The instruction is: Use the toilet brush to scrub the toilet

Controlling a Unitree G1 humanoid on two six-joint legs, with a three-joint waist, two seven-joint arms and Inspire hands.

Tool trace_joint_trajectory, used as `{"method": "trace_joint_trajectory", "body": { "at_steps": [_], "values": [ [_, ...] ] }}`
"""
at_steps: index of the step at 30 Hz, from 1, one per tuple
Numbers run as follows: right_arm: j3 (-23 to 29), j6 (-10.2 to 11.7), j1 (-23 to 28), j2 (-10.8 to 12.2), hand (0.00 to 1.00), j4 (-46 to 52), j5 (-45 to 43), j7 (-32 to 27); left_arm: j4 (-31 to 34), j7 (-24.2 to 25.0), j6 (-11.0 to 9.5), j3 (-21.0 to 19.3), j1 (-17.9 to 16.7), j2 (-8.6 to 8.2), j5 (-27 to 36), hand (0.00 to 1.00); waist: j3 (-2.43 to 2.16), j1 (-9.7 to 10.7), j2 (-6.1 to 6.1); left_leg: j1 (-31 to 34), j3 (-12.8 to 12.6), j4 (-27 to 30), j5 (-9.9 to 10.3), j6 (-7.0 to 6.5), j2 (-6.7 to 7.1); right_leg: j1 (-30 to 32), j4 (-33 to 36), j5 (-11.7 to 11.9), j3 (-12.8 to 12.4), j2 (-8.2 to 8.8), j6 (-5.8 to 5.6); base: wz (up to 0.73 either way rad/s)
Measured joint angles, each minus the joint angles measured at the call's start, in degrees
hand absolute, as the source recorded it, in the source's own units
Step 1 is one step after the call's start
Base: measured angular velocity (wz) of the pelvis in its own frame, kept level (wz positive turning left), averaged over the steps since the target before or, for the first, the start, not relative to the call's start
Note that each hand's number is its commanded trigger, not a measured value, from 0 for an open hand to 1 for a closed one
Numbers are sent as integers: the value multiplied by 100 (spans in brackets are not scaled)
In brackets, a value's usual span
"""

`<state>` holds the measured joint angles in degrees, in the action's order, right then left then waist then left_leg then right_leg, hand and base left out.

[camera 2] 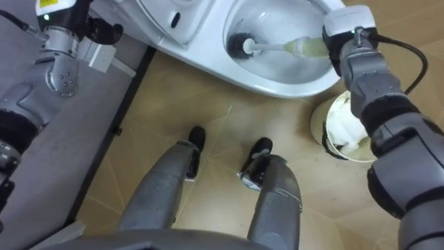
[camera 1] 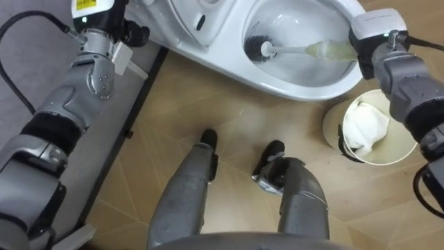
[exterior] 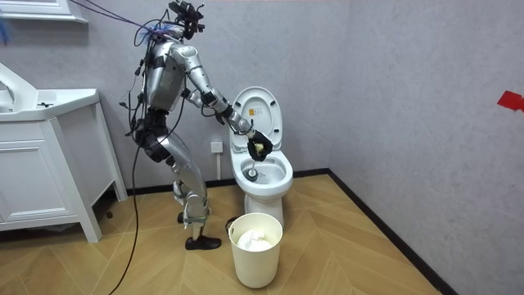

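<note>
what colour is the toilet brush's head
The brush head is black; the left eye view shows it best.

Cream waste bin [exterior: 256, 260], white vanity cabinet [exterior: 37, 176]

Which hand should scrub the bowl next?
Right: the right hand grips the brush, its head down in the bowl. The left hand sits off beside the lid.

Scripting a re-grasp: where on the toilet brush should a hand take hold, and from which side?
Take the toilet brush by its thick yellowish handle, coming from the robot's right: its dark head sits in the bowl to the left, and the handle end points right, where the right hand grips it.
</note>
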<state>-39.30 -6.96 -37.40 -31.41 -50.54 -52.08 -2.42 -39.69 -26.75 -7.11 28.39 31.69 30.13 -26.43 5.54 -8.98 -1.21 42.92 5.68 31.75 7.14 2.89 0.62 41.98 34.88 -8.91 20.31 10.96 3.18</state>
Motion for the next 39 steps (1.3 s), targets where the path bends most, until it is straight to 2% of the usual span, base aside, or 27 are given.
{"method": "trace_joint_trajectory", "body": {
  "at_steps": [5, 7, 9, 10, 13, 15, 18, 20, 21, 24, 28, 30, 34, 37, 39],
  "values": [
    [-1, -2, 39, -55, 100, 81, 34, 4, 36, 39, -131, 8, -39, 105, 1, 0, -12, -8, -19, -17, 6, -65, -36, -13, 1, -5, -24, 35, 4, -4, 57, 1],
    [10, -2, 35, -60, 100, 78, 52, 8, 53, 68, -156, -6, -46, 105, -10, 0, -33, -21, -49, -20, 4, -100, -54, -16, 4, -5, -37, 38, 0, 1, 61, 0],
    [-73, 0, 10, -56, 100, -112, 478, 0, 56, 133, -160, 10, -42, 86, -4, 0, -67, -64, -103, -64, -13, -135, -56, -20, 8, -27, -40, 52, -19, 9, 73, 0],
    [-73, 2, -7, -57, 100, -231, 641, -3, 65, 162, -156, 9, -43, 82, -4, 0, -68, -70, -105, -77, -11, -142, -57, -22, 8, -46, -49, 59, -14, 9, 72, 0],
    [-61, 51, -77, 33, 100, -849, 1724, 5, 126, 296, -122, 11, -49, 78, -7, 0, -68, -53, -111, -165, -8, -243, -91, -38, 34, -106, -115, 81, -26, 14, 47, 0],
    [34, 106, -79, 90, 100, -1247, 2910, 11, 243, 335, 49, 11, -58, 10, 0, 0, -68, -54, -111, -179, -8, -274, -117, -63, 88, -98, -61, 70, -8, 96, 34, 9],
    [331, 107, -90, 245, 100, -1574, 3874, 10, 286, 370, 192, -6, -42, -84, -7, 0, -66, 27, -108, -195, -16, -299, -148, -90, 146, -87, -1, 50, -18, 172, 8, 10],
    [614, 105, -84, 338, 100, -1725, 5002, -13, 288, 371, 338, -8, -11, -177, -12, 0, -62, 86, -101, -198, -18, -287, -164, -115, 193, -85, 33, 33, -38, 215, -24, 6],
    [666, 103, -84, 355, 100, -1753, 5251, -24, 288, 371, 377, -8, -8, -192, -16, 0, -60, 90, -104, -202, -32, -280, -163, -119, 197, -82, 37, 35, -59, 217, -34, -4],
    [688, 57, -65, 428, 100, -1889, 6304, -4, 316, 423, 548, -1, 19, -223, 0, 0, -50, 168, -85, -174, -67, -207, -138, -135, 226, -49, 83, 13, -152, 225, -132, -3],
    [699, 57, -71, 465, 100, -2013, 6862, -1, 306, 424, 641, 15, 118, -254, -1, 0, -45, 221, -45, -77, -79, -198, -191, -143, 245, 44, 106, 50, -170, 244, -138, 6],
    [995, 46, -70, 471, 100, -2083, 7020, 0, 336, 430, 699, 15, 136, -264, -6, 0, -40, 313, -4, -18, -111, -199, -230, -198, 333, 152, 247, 13, -191, 374, -167, 16],
    [1136, -10, -69, 471, 100, -2084, 7198, -10, 434, 443, 823, -6, 129, -269, -57, 0, -46, 367, 9, 96, -180, -78, -231, -225, 396, 309, 420, -26, -269, 470, -194, 4],
    [1171, -20, -72, 471, 100, -2134, 7221, -43, 461, 458, 887, -2, 131, -278, -136, 0, -48, 395, 21, 132, -181, -5, -215, -248, 397, 299, 397, 13, -268, 460, -218, 0],
    [1372, -19, -73, 468, 100, -2198, 6925, -74, 455, 498, 887, -16, 118, -280, -226, 0, -48, 399, 22, 129, -226, 11, -209, -279, 408, 307, 389, 45, -306, 479, -243, -5]
  ]
}}
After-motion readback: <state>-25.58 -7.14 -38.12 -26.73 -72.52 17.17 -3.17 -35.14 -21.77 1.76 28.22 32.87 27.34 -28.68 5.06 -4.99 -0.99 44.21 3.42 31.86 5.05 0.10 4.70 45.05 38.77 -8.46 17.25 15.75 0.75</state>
